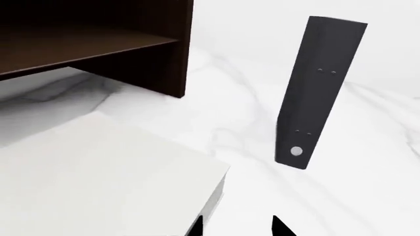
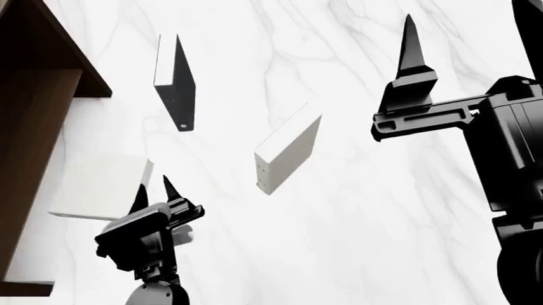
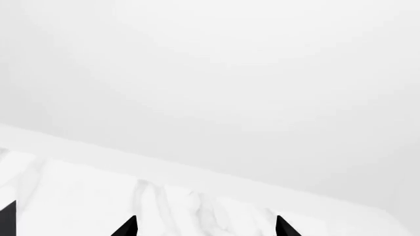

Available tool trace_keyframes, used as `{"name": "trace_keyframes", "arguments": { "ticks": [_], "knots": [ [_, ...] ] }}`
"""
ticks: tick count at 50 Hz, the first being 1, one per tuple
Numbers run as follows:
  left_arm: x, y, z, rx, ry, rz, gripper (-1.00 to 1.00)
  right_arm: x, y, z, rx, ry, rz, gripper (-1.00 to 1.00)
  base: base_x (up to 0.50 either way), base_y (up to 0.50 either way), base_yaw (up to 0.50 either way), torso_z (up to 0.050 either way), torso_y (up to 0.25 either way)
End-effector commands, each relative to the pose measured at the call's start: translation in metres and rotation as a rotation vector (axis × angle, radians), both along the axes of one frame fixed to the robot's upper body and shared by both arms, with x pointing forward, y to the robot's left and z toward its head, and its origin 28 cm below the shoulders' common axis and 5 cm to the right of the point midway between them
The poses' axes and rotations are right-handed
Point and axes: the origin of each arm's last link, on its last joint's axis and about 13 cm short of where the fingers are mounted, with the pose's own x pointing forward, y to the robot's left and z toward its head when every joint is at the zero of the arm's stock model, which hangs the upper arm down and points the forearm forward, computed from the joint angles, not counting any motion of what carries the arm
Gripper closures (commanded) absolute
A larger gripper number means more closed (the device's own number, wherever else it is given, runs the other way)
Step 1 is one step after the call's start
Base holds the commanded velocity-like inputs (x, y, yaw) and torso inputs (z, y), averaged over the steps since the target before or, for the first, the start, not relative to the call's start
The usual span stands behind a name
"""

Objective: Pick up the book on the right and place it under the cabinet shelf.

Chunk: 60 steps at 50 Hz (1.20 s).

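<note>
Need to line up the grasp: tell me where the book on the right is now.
In the head view the book stands on edge near the middle of the marble table, right of the black book and ahead of the left gripper, touching neither.

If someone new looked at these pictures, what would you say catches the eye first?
The dark brown cabinet shelf fills the head view's left edge against the white marble table. A black book stands upright near the middle, with the pale book upright to its right. The left gripper hovers open beside another pale book lying flat by the cabinet; the right gripper is raised and empty.
</note>
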Motion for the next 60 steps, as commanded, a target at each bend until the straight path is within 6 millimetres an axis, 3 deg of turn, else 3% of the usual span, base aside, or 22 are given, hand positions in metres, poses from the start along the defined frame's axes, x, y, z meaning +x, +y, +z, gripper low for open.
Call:
{"name": "trace_keyframes", "arguments": {
  "ticks": [1, 16, 36, 49, 60],
  "knots": [
    [-0.007, 0.058, -0.046, -0.367, 0.301, 0.342, -1.0, -0.002, 0.001, 0.005, -0.004, -0.017, -0.002, -1.0, 0.0, 0.01, 0.01, 0.0, 0.0],
    [-0.002, 0.067, -0.051, -0.377, 0.34, 0.361, -1.0, -0.005, 0.003, 0.011, -0.008, -0.041, -0.005, -1.0, 0.0, 0.0, 0.0, -0.003, -0.007],
    [-0.002, 0.079, -0.044, -0.35, 0.338, 0.407, -1.0, -0.005, 0.003, 0.008, -0.008, -0.03, -0.003, -1.0, 0.0, 0.0, 0.0, -0.003, -0.006],
    [0.001, 0.088, -0.055, -0.356, 0.353, 0.434, -1.0, -0.004, 0.003, 0.007, -0.009, -0.029, -0.005, -1.0, 0.0, 0.0, 0.01, -0.002, -0.006],
    [-0.002, 0.093, -0.049, -0.362, 0.354, 0.46, -1.0, -0.003, 0.004, 0.007, -0.012, -0.029, -0.005, -1.0, 0.0, 0.01, 0.01, -0.003, -0.005]
  ]
}}
